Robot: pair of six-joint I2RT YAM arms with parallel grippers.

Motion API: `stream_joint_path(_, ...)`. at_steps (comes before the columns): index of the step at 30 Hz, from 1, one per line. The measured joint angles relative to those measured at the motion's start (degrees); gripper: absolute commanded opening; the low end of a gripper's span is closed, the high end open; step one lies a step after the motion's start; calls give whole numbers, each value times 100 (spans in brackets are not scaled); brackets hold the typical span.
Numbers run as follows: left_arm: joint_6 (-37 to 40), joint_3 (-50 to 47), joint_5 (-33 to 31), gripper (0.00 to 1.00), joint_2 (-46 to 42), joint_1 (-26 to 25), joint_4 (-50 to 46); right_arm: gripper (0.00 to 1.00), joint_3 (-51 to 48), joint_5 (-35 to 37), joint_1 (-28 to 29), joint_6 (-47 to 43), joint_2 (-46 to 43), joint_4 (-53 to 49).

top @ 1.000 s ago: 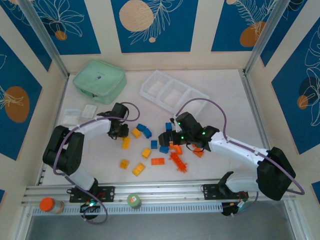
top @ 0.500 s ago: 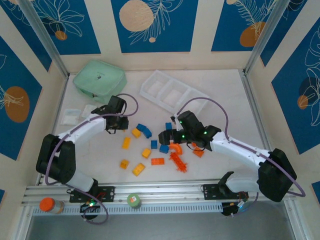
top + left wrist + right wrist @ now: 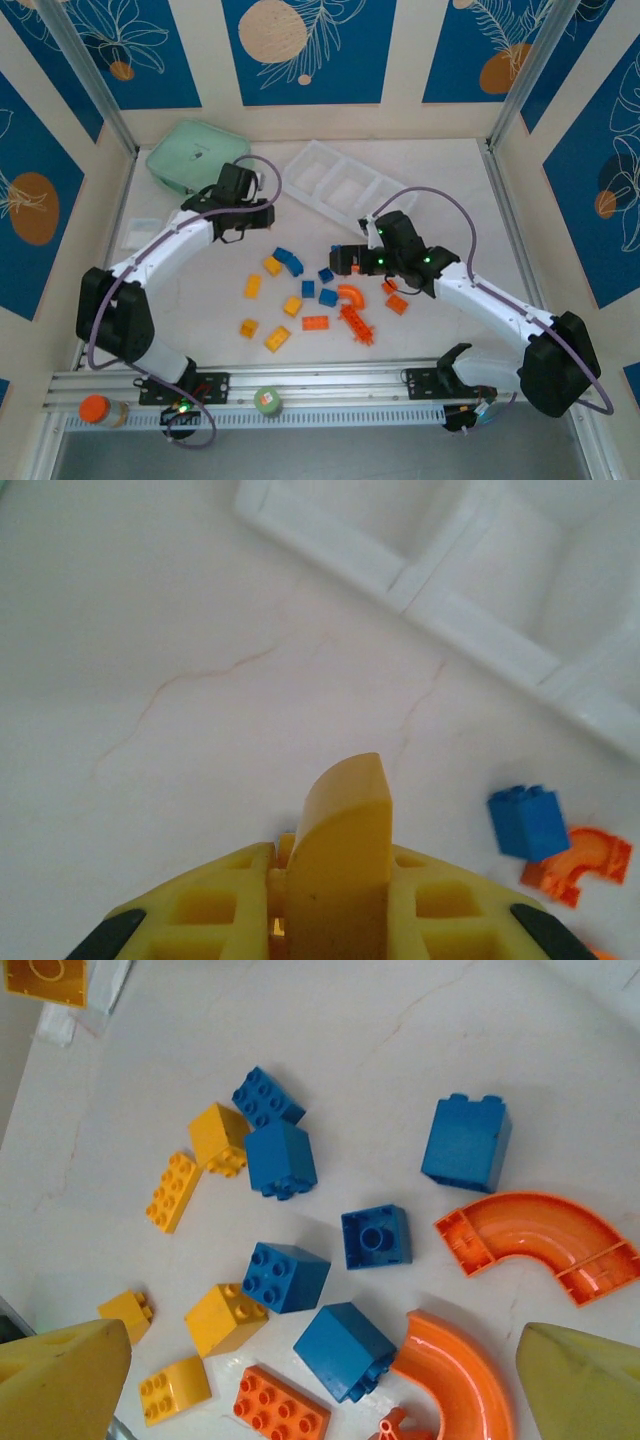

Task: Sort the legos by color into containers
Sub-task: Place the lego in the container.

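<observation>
The legos [image 3: 285, 1276] lie loose on the table [image 3: 205, 310], near the white tray [image 3: 330, 552] but outside it. What shows of the tray's three compartments is plain white floor. The left hand [image 3: 338, 910] is clamped on one yellow curved brick [image 3: 342, 820], close to the tray. The right hand [image 3: 320, 1375] hangs wide open above six blue bricks, five yellow bricks, an orange plate [image 3: 280, 1410] and two orange arches. The lower arch [image 3: 450, 1375] is cut off by the frame edge.

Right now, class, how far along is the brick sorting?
Done: nothing, the white tray's compartments look empty. In hand: the left tool is shut on a yellow curved brick short of the tray; the right tool is open above the loose bricks. Left: every blue, yellow and orange one on the table.
</observation>
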Motion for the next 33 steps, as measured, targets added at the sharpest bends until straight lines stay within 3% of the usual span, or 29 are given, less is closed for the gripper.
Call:
stream_joint_path(16,-540,2144,210,6,2299,-162,868,99,903,-227,-485,-267,793,269)
stream_joint_path(27,-531,3888,-74,8,4072,-140,1084,99,1410,-295,-772,-463,1316,302)
stream_joint_path(33,-494,4542,-149,23,4778,-107,1128,99,1521,-356,-820,-568,1473,293)
